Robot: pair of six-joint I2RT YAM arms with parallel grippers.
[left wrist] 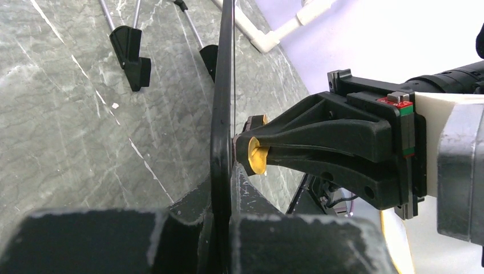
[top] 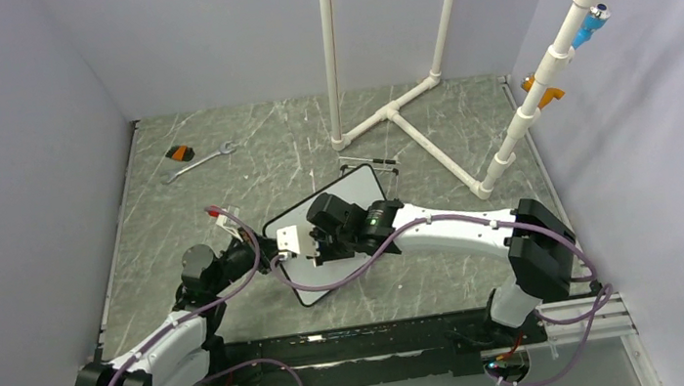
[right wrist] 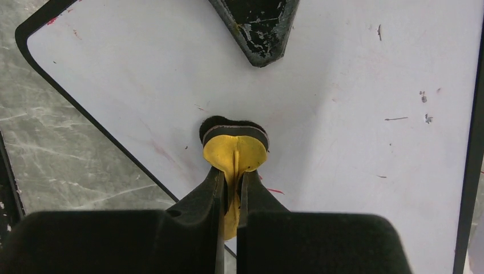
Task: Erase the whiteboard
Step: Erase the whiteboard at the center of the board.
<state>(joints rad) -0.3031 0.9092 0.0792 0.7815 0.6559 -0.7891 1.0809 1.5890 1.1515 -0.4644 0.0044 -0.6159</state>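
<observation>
- Your right gripper (right wrist: 231, 178) is clamped tight on a yellow eraser (right wrist: 235, 149), whose dark felt pad is pressed flat against the whiteboard (right wrist: 354, 85).
- In the right wrist view, the eraser sits just left of centre in the frame, close to the board's lower-left black edge.
- Your left gripper (left wrist: 221, 191) is closed on the rim of the whiteboard. The left wrist view shows the board edge-on as a thin black line running up the middle of the frame between the fingers.
- From above, the whiteboard (top: 344, 203) lies at the centre of the frame, turned diagonally. The two grippers meet at its lower-left part, the left gripper (top: 273, 251) at the edge and the right gripper (top: 312, 246) over the face.
- You cannot tell from these views whether the board's lower corner rests on the table (top: 221, 203).
- Most of the board's face is white. A few small red flecks (right wrist: 51, 20) show near the top-left corner and one short red stroke just right of the eraser, with scattered dark specks towards the right.
- The black wire stand feet (left wrist: 132, 51) appear at the upper left of the left wrist view.
- A wrench (top: 199, 161) lies on the table at the upper left of the top view, well apart from the board. A white PVC pipe frame (top: 397, 112) stands beyond it.
</observation>
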